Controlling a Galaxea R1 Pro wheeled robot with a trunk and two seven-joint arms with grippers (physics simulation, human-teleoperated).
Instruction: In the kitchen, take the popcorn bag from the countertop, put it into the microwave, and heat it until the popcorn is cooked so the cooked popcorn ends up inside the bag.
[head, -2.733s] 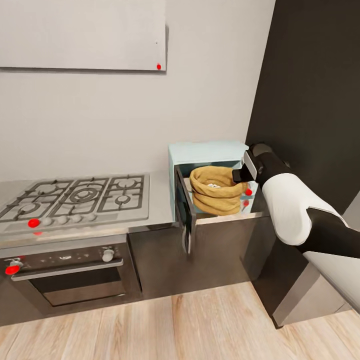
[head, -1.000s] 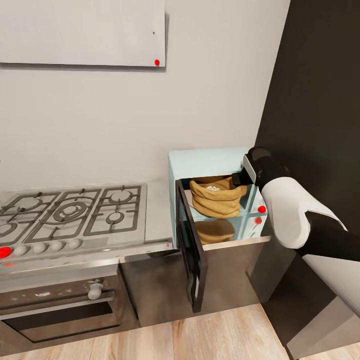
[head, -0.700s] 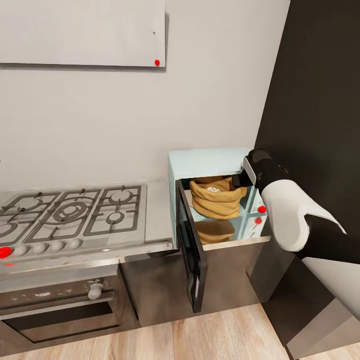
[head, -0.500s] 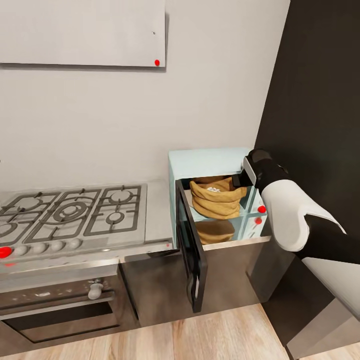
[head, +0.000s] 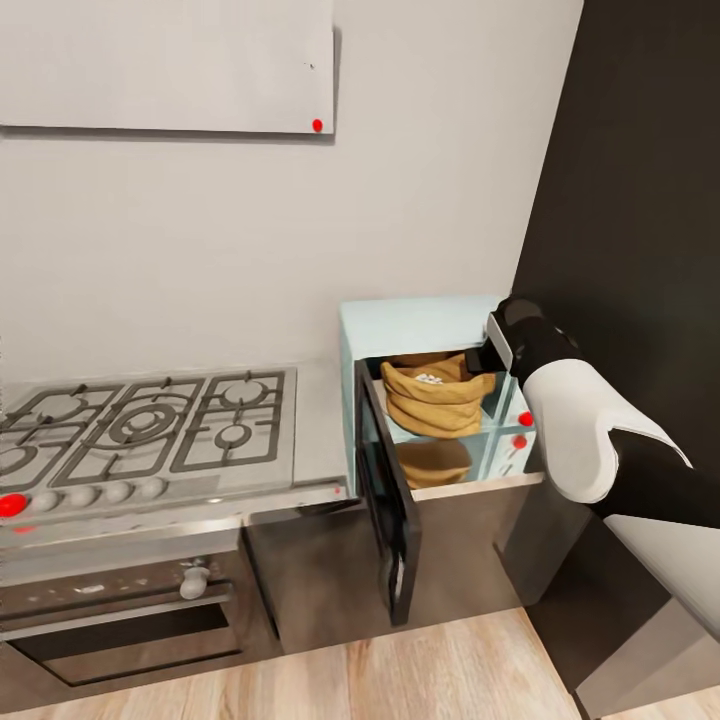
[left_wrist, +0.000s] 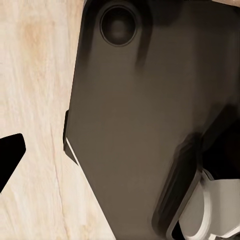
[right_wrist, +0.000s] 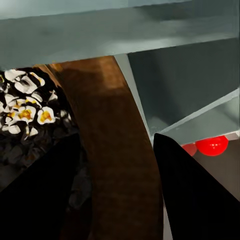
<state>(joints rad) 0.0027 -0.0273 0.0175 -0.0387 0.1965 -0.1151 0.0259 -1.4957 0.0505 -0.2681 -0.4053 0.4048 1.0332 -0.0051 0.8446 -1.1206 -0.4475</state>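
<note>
1. The tabletop (head: 315, 420) of brushed steel carries a gas hob (head: 140, 425) on the left and the microwave (head: 420, 325) at its right end, door (head: 390, 505) swung open toward the near side.
2. The popcorn bag (head: 432, 398) sits upright inside the microwave, mouth up, its long axis running left to right.
3. The right gripper (right_wrist: 117, 200) straddles the bag's right rim, clenched on it; in the head view the wrist hides the fingers.
4. The popcorn (right_wrist: 22, 107) lies inside the bag.
5. The left gripper's state cannot be told.
</note>
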